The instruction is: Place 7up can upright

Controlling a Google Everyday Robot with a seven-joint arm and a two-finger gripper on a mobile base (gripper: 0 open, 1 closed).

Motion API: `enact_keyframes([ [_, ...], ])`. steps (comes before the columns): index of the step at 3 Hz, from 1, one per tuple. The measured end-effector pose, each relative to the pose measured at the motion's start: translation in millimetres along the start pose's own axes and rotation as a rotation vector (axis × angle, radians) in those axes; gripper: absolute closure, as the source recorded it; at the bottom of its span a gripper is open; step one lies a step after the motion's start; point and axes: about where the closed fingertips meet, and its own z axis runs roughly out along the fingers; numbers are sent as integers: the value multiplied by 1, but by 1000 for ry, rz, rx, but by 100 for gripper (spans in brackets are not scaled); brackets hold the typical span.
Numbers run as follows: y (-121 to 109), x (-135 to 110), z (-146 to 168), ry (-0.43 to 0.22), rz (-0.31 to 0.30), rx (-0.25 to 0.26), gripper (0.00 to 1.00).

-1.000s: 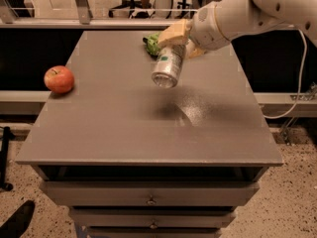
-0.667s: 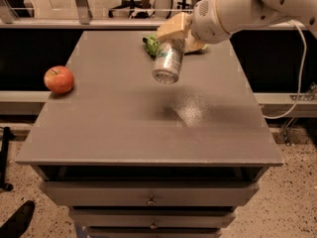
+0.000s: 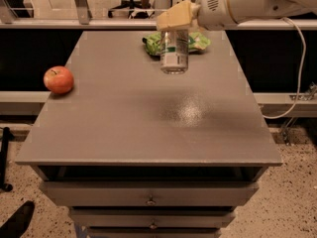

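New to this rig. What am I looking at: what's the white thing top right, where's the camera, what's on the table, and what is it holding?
The white thing is the arm of a mobile robot. It ends in a beige two-finger gripper, seen over the far half of the table.

There is only one camera view. It looks down at a grey table from its front edge, with drawers below. Where the camera is mounted is not on record.

On the table are a red apple near the left edge and a green snack bag at the back.

The gripper is shut on the top of the 7up can. The can hangs close to upright and appears to be well above the tabletop, not yet set down.
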Motion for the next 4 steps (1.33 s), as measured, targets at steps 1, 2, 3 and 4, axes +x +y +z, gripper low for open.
enact_keyframes([
  [1, -1, 0, 2, -35, -171, -29, 100],
  [2, -10, -3, 5, -69, -342, -32, 100],
  [3, -29, -5, 0, -108, -468, -37, 100],
  [4, -29, -5, 1, -110, -513, -37, 100],
])
